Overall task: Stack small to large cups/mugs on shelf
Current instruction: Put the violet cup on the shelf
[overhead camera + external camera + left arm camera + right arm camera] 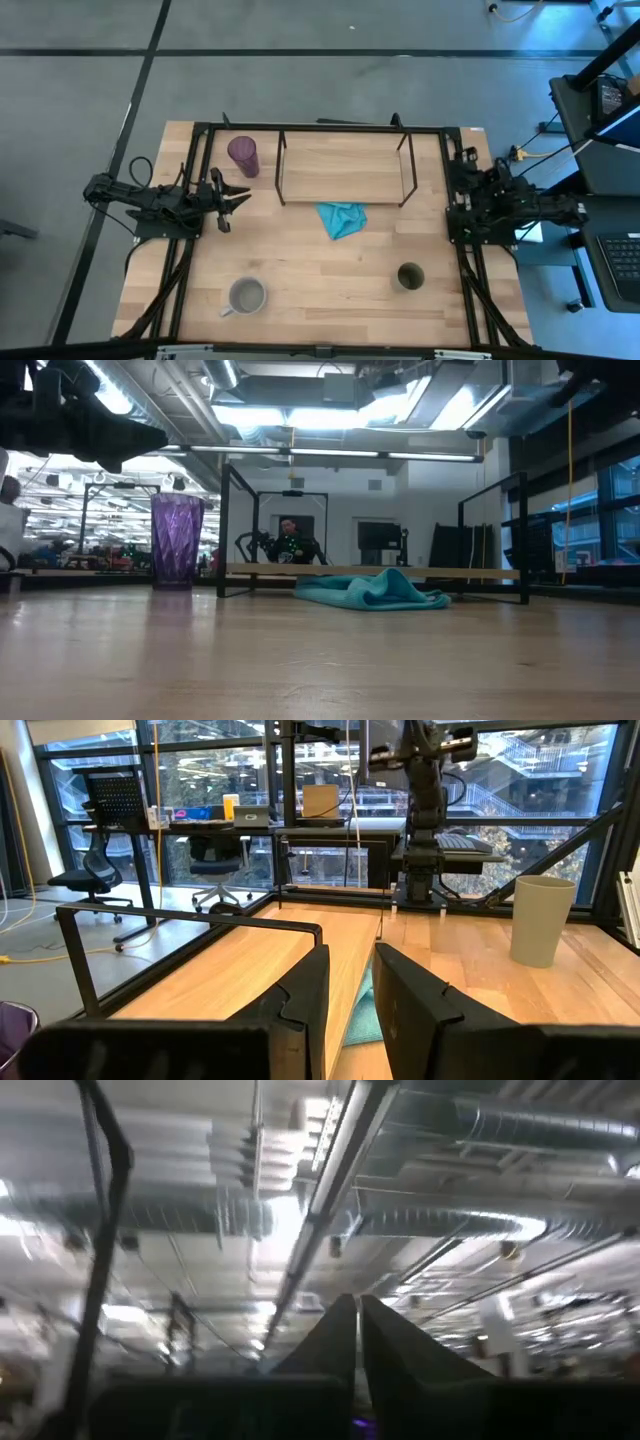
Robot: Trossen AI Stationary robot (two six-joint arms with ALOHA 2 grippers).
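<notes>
The purple tumbler (243,156) stands upright at the far left, beside the shelf's left end; it also shows in the low view (177,540). The shelf (343,172) stands at the table's far middle, its wooden board bare. The grey mug (246,296) stands upright near the front left. The olive cup (410,276) stands upright at the front right and also shows in the left wrist view (541,920). My left gripper (240,195) is open and empty, just nearer than the tumbler, pointing toward the shelf (250,945). My right gripper (357,1308) is shut and empty, pointing up at the ceiling.
A crumpled teal cloth (341,218) lies on the table just in front of the shelf. Black frame rails (200,180) run along the table's left, right and far edges. My right arm (500,200) sits folded at the table's right edge.
</notes>
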